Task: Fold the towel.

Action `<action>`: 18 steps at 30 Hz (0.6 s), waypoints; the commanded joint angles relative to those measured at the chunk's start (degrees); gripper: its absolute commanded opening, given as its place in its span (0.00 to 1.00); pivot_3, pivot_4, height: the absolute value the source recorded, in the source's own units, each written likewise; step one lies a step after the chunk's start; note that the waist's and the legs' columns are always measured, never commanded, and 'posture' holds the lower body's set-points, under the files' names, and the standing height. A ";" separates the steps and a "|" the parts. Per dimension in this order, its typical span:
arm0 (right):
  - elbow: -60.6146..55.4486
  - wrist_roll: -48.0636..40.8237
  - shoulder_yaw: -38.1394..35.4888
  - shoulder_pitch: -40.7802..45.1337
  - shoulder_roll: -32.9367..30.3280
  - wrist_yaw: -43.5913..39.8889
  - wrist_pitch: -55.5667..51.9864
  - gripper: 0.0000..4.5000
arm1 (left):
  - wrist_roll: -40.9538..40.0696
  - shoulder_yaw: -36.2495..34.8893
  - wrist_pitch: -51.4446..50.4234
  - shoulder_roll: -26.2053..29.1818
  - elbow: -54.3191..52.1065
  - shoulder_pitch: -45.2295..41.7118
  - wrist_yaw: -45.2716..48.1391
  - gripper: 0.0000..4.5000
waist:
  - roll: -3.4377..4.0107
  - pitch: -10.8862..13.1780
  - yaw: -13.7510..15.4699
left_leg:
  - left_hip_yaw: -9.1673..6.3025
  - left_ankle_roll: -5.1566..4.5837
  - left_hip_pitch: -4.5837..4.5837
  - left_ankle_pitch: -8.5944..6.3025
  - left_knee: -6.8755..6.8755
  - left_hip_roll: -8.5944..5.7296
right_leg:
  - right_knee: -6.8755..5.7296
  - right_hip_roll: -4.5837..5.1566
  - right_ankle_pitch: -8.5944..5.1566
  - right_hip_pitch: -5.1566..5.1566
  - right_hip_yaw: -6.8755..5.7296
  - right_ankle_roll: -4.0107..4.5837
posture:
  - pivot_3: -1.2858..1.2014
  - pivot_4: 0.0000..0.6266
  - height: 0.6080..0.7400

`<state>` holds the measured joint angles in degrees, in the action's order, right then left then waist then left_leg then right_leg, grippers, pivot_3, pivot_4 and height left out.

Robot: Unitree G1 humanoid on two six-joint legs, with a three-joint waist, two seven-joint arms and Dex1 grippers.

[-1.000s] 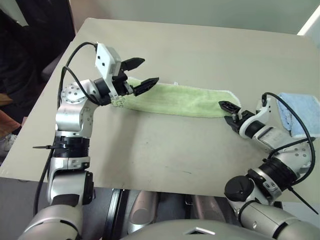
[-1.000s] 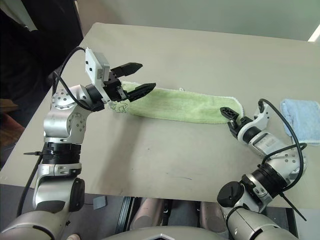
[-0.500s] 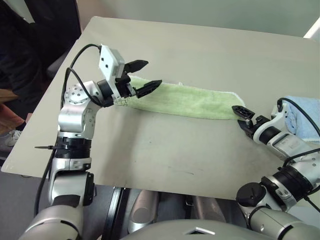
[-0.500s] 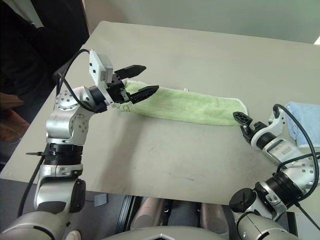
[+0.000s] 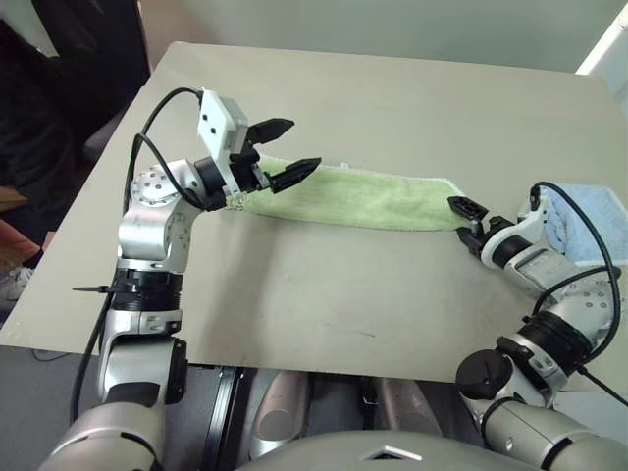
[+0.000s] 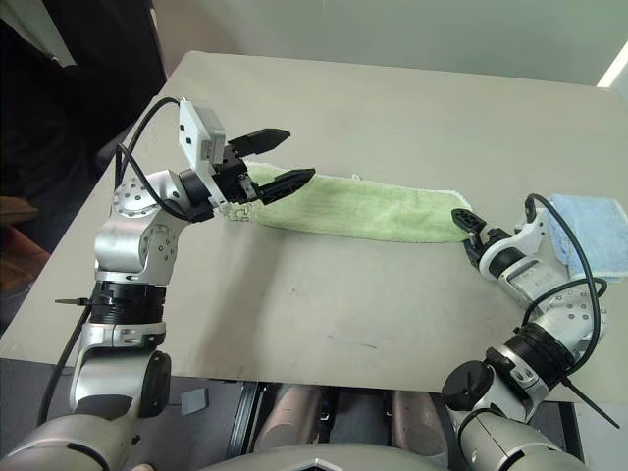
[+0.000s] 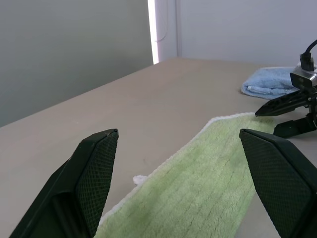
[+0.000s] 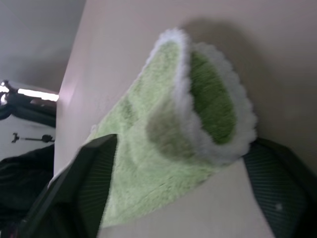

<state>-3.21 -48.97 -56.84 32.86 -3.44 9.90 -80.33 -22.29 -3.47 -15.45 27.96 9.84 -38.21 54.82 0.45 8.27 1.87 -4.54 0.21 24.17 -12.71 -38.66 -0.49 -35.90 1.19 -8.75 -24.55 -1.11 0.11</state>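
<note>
Since a moment ago, we see the right gripper [image 5: 463,220] narrowed, its fingers apart around the towel's [image 5: 373,198] near end, not clamped. Our left gripper [image 5: 282,150] hovers wide open, empty, above the far end. That towel lies folded long on the table [image 5: 392,98].

setting: i read a lab or test room | cues: bare beige bench [image 5: 392,108], plain grey walls [image 7: 74,49], cabled robot rig
</note>
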 commanded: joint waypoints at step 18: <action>-0.33 -4.24 -3.33 -3.42 -10.95 5.84 4.42 0.00 | -0.31 0.06 1.28 -0.75 -1.90 0.43 0.10 0.94 | 0.09 0.06 1.24 | 0.04 -0.60 0.60 -0.09 0.20 -0.05 | 0.12 0.03 -0.03 -0.55 -0.01 0.09 | 0.52 0.24 0.97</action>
<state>-2.63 -51.98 -58.81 29.48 -12.71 15.42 -77.08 -22.32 -3.44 -15.34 27.51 9.04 -37.41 54.73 0.54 8.33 3.11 -4.50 -0.37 24.84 -12.80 -38.46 -0.53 -35.79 1.23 -8.77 -25.17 -1.12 0.19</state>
